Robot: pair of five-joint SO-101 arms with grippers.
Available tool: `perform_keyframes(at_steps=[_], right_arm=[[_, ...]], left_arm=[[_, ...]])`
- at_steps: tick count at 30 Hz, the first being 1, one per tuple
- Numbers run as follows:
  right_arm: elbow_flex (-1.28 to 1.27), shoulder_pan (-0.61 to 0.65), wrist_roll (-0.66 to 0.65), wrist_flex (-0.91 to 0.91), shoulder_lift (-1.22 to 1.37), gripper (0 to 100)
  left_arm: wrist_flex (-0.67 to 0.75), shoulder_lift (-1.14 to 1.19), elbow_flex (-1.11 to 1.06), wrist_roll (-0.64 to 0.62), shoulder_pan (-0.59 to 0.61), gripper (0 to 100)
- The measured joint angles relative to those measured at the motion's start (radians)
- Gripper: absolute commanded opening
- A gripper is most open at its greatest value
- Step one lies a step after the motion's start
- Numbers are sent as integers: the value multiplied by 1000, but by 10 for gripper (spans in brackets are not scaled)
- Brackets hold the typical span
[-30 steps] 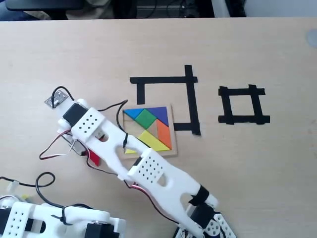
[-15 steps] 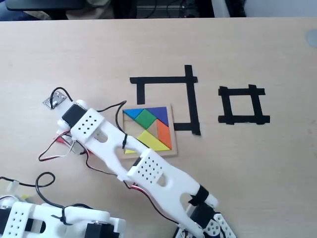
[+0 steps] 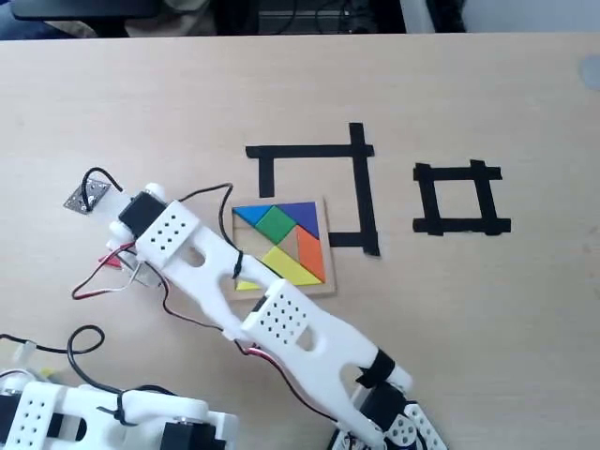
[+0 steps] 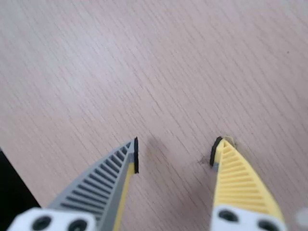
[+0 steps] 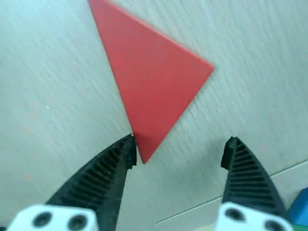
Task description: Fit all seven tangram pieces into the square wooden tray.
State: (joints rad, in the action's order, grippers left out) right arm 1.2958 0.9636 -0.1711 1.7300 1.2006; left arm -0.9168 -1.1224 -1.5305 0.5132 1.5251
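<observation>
Square wooden tray [image 3: 309,290] sits mid-counter [image 3: 487,94], over the 7 o'clock corner of the big black tape outline [image 3: 309,150]. The small tape square [image 3: 459,225] is at 3 o'clock, well apart. In the tray: dark blue triangle [image 3: 302,212] at 1 o'clock, light blue triangle [image 3: 249,217] at 11, green square [image 3: 274,223] between them, orange piece [image 3: 309,248] along the 3 o'clock edge, yellow piece [image 3: 291,267] at 5–6, and a small yellow sliver [image 3: 246,285] at 7. A wood-coloured patch shows in the middle; can't tell if it's a gap or a piece. The right arm [image 3: 281,319] runs from 5 o'clock to 9 o'clock, crossing the tray's 7 o'clock corner. The right wrist view shows the red triangle [image 5: 149,91] flat on the counter, outside the tray. Right gripper [image 5: 181,150] jaws are wide, gripping nothing; one tip is right beside the triangle's nearest point. Left gripper [image 4: 175,153] jaws are also wide, over bare counter.
</observation>
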Motion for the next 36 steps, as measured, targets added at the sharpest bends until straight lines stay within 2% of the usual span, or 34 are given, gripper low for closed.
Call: perform_keyframes(at_steps=[8, 18, 25, 28, 36], right_arm=[[0, 2, -382, -5, 0, 294], [0, 12, -535, -144, 0, 294], [0, 17, -511, -184, 17, 302], [2, 28, -482, -189, 28, 375], [66, 60, -281, -101, 32, 394]], left_arm=[[0, 0, 0, 0, 0, 263], [0, 0, 0, 0, 0, 263], [0, 0, 0, 0, 0, 263], [0, 0, 0, 0, 0, 263], [0, 0, 0, 0, 0, 263]])
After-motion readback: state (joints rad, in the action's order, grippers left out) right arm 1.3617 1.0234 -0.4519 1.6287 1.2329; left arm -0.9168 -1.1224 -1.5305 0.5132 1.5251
